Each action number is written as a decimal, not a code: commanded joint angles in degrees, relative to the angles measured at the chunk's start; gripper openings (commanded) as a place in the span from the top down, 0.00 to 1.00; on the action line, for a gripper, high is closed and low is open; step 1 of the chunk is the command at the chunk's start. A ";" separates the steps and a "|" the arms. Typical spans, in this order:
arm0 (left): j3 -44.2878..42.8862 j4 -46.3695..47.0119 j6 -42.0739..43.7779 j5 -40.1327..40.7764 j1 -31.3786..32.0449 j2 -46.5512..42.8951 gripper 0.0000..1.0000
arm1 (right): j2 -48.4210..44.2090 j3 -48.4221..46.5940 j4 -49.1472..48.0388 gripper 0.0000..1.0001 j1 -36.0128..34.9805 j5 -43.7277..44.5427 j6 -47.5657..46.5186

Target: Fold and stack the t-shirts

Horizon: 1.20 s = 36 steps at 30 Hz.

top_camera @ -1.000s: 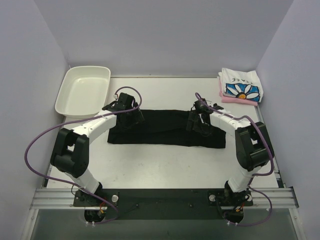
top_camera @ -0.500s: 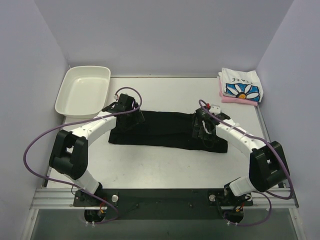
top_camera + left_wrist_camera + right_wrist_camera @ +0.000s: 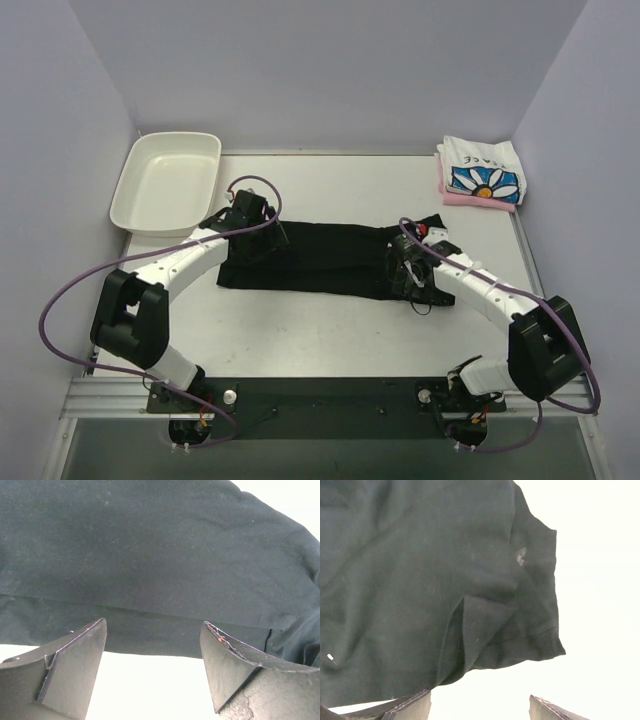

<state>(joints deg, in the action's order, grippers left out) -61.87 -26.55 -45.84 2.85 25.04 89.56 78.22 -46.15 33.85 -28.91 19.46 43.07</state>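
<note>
A large black t-shirt (image 3: 330,260) lies folded into a long strip across the middle of the table. My left gripper (image 3: 270,238) hovers at its left end, open; in the left wrist view the black cloth (image 3: 160,560) fills the upper part and bare table shows between the fingers (image 3: 75,665). My right gripper (image 3: 406,278) is over the shirt's right end, open and empty, with a creased corner of the cloth (image 3: 485,625) just ahead of it. A white t-shirt with a blue daisy print (image 3: 483,170) sits folded on a pink one (image 3: 468,200) at the back right.
A white plastic tray (image 3: 165,182) stands at the back left corner, close to the left arm. Grey walls close in the table on three sides. Purple cables loop out from both arms.
The right arm has swung its elbow out to the right and brought its gripper nearer, toward the shirt's near right corner. The left gripper has barely shifted. Both stay open.
</note>
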 commanded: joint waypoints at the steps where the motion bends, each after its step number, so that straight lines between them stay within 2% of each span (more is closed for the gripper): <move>1: -0.27 0.62 0.49 0.93 0.10 -2.90 0.15 | 0.26 -7.27 3.59 0.22 1.30 7.43 -0.96; 8: -0.71 -0.17 1.11 1.10 0.10 -3.16 0.15 | 9.14 -17.12 4.12 0.22 4.56 7.87 -5.18; 13: -0.89 -0.88 1.64 1.37 0.01 -3.16 0.15 | 14.93 -18.62 4.12 0.22 7.02 8.13 -5.28; 19: -0.36 -0.26 1.55 0.93 -0.08 -2.99 0.15 | 17.49 -17.75 3.51 0.22 8.25 8.13 -5.63; 27: 0.43 0.88 1.28 0.49 -0.08 -1.93 0.15 | 15.92 -12.48 3.86 0.22 8.43 8.84 -3.96; 36: 1.83 2.11 0.84 0.05 0.01 -2.02 0.15 | 9.34 -7.82 8.25 0.22 8.43 9.72 0.35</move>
<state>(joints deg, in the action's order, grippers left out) -60.71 -26.55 -45.19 3.14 25.04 88.55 93.34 -55.68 36.80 -20.60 26.52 40.60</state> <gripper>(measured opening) 0.849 0.776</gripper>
